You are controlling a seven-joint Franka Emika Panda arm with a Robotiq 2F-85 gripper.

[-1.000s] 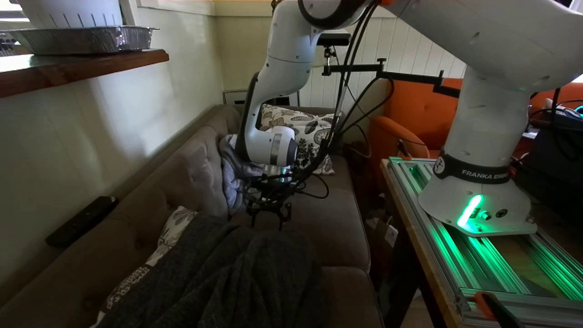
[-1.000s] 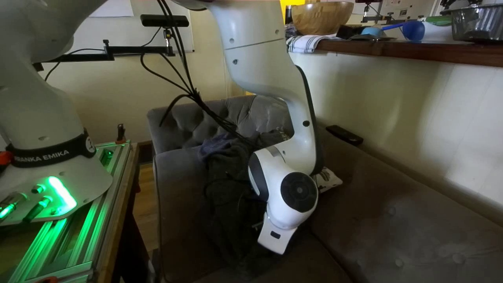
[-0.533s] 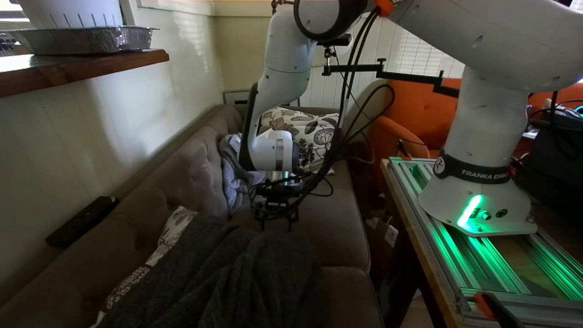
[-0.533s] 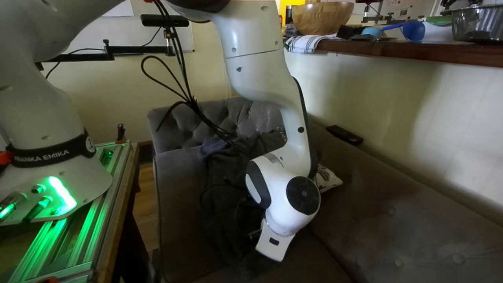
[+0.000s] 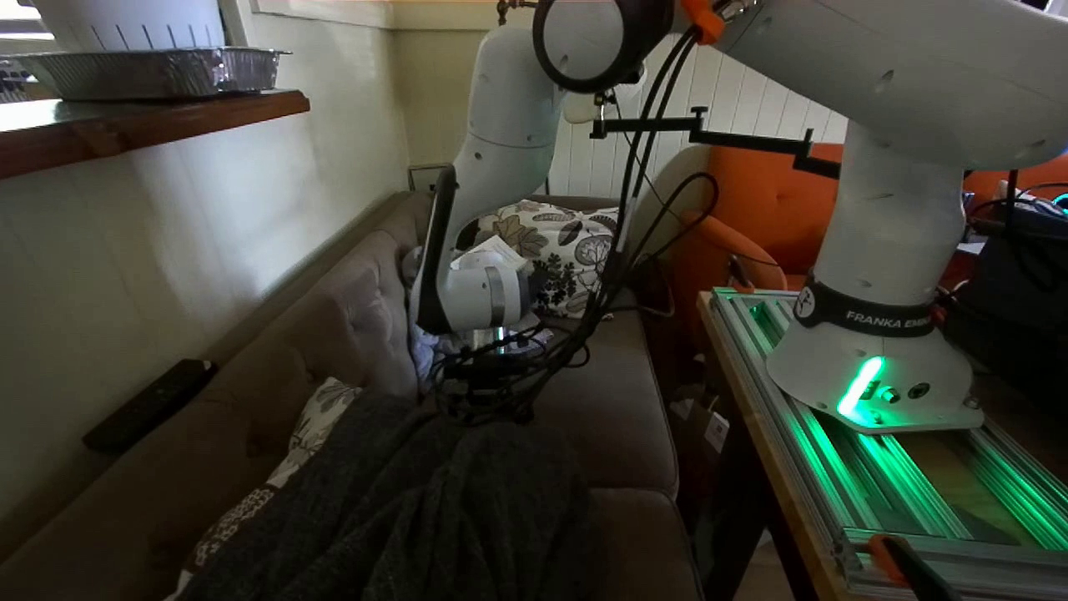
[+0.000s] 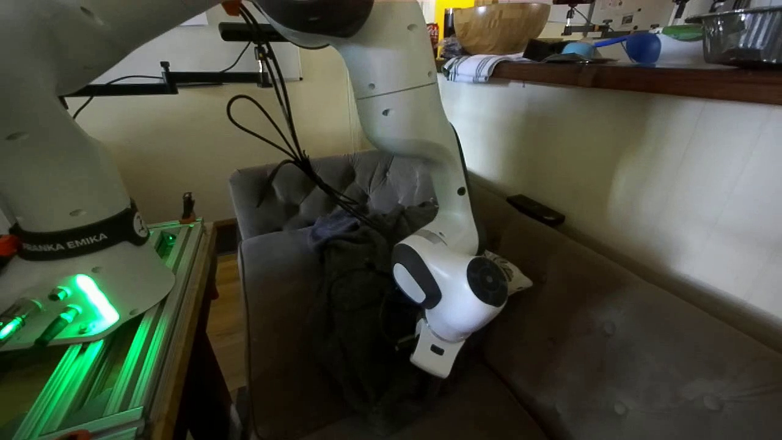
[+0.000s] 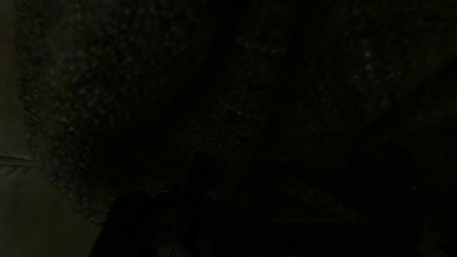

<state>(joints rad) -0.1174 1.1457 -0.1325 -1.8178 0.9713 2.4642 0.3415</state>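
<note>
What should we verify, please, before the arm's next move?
1. Hand open: ok, jaws stand apart.
2. Dark blanket before hand: ok, it fills most of the wrist view.
3. Contact with the blanket: cannot tell, too dark.
4. Black cables clear of hand: not ok, they loop around it.
5. Wrist view well lit: not ok, nearly black.
6. Hand apart from black object on sofa back: ok.

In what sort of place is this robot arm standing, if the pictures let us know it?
Probably a living room in a home, though I cannot be certain. The signs are the tufted sofa, the dark blanket lying on it, and the orange armchair.
</note>
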